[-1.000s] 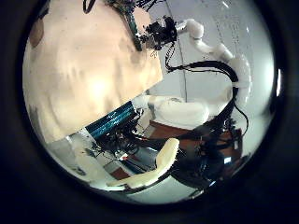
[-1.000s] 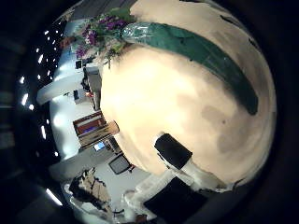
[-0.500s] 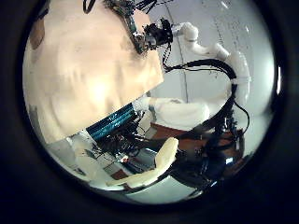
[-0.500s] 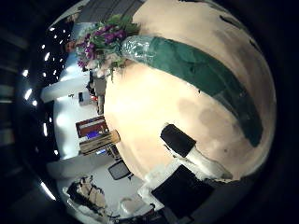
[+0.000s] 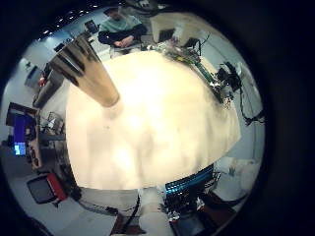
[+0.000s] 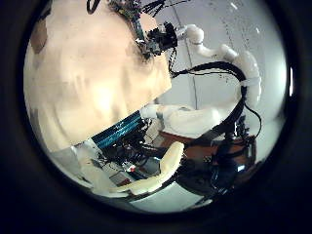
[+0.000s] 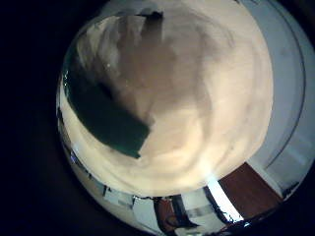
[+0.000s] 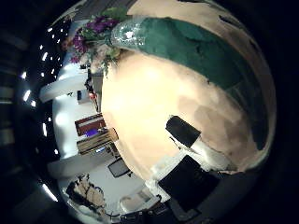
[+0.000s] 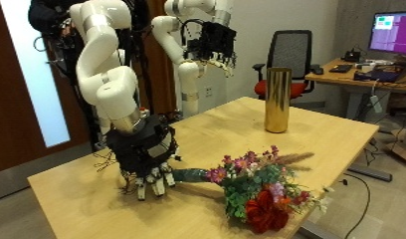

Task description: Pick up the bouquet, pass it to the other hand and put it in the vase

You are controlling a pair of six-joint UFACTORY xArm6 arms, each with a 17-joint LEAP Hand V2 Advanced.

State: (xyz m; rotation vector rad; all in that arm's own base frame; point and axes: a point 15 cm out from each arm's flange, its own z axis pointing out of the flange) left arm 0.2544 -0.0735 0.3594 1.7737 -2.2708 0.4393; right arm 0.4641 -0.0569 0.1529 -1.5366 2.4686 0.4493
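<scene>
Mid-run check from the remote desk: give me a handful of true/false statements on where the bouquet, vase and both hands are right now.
1. The bouquet lies on the table. True.
2. The vase has tipped over. False: it stands upright on the table's far side.
3. The right hand is down over the bouquet's wrapped stem end. True.
4. The left hand rests on the vase. False: it is raised in the air, apart from the vase.
5. The flowers are already in the vase. False: the vase holds nothing visible.

One bouquet (image 9: 256, 189), one vase (image 9: 276, 100), one table (image 9: 98, 194).
</scene>
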